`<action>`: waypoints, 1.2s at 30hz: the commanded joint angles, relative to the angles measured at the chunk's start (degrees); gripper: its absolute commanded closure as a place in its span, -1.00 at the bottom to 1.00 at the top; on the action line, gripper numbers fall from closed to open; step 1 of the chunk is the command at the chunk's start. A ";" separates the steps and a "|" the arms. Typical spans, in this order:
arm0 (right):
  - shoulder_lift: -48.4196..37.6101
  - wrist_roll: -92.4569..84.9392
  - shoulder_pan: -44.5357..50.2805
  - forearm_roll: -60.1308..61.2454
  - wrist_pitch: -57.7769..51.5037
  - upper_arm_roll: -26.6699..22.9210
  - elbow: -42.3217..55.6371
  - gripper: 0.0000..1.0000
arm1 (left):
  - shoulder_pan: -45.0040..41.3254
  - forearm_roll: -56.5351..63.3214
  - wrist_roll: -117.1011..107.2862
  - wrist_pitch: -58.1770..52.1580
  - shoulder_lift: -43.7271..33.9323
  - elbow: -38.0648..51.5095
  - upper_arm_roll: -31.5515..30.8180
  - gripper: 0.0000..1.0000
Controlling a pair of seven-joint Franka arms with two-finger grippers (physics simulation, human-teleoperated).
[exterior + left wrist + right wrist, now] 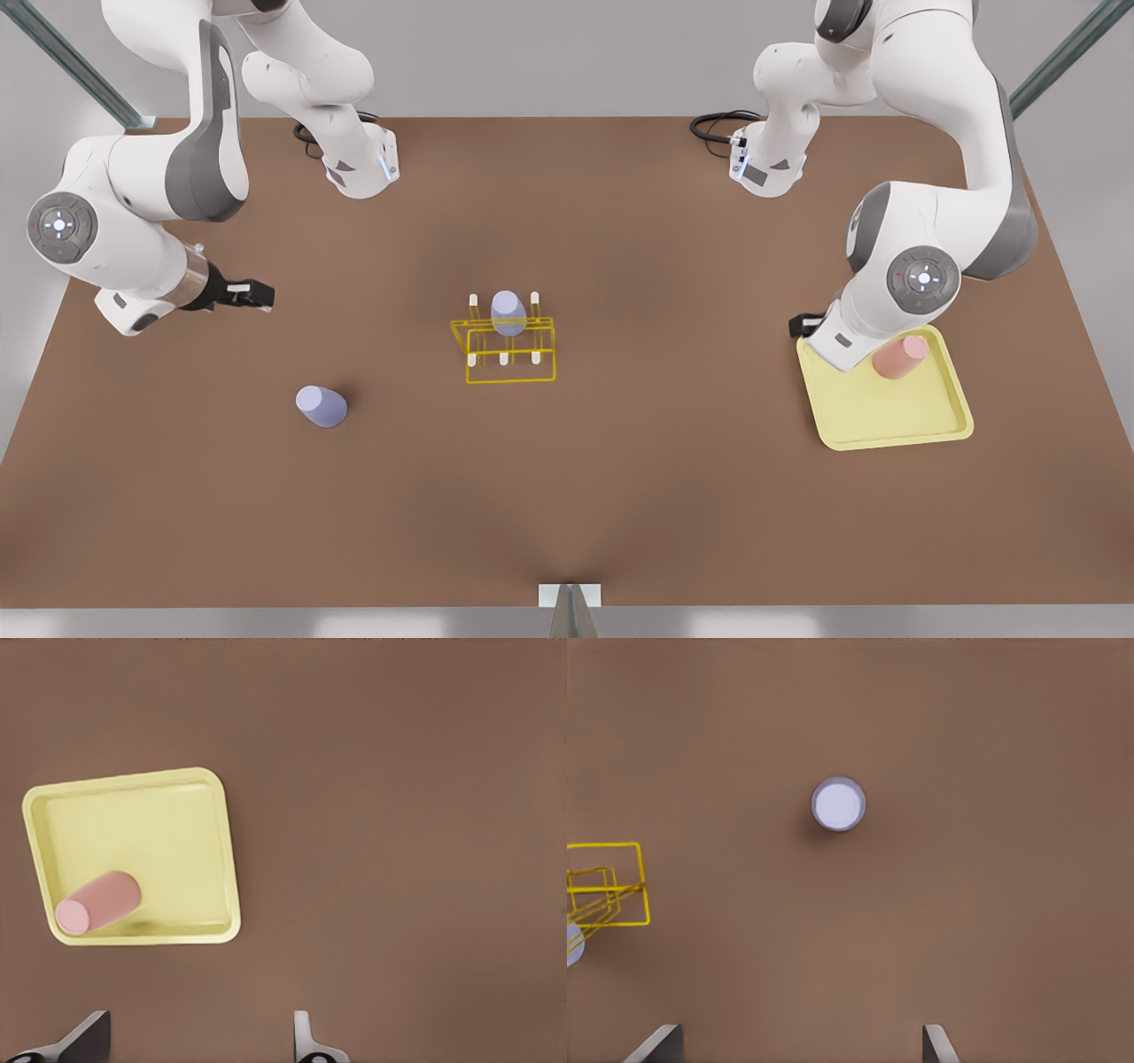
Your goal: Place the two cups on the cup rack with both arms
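The salmon-pink cup (899, 356) sits in the pale yellow tray, near a corner (97, 902). My left gripper (195, 1045) hovers open beside the tray; it is at the front view's right (802, 326), mostly hidden behind its arm. A lavender cup (322, 407) stands alone on the table, seen from above as a circle (838, 804). My right gripper (799, 1047) is open high above it and off to one side, at the front view's left (251, 294). The yellow wire cup rack (505, 354) (607, 890) stands mid-table with a second lavender cup (508, 312) on a back peg.
The pale yellow tray (886, 416) (142, 824) lies at the front view's right. Both arm bases (359, 168) (766, 168) and black cables stand at the table's far edge. Brown tabletop spreads between the rack and each cup.
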 commanded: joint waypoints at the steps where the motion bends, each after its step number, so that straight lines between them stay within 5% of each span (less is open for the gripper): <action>1: -0.05 0.85 -0.02 0.06 1.20 0.00 0.04 -1.00 | 0.00 -0.05 0.66 1.26 -0.03 -0.05 -0.01 -1.00; 5: 7.67 1.12 2.61 -0.47 2.26 0.26 7.15 -1.00 | 4.31 -1.99 8.99 3.63 3.75 -0.67 5.88 -1.00; 8: 18.31 1.20 2.62 -0.03 7.97 0.17 14.01 -1.00 | 7.73 -5.94 29.21 24.10 4.36 -11.21 14.49 -1.00; 12: 24.73 1.38 1.30 1.11 14.65 0.08 13.05 -1.00 | 8.52 -9.81 44.68 35.45 4.36 -19.21 23.20 -1.00; 25: 24.20 1.47 -1.34 1.73 29.24 0.17 -2.77 -1.00 | 9.76 -9.28 53.22 50.12 5.24 -34.94 23.64 -1.00; 36: 23.59 1.29 -1.43 1.73 38.38 0.00 -11.30 -1.00 | 10.90 -11.74 53.04 52.33 7.26 -37.23 23.64 -1.00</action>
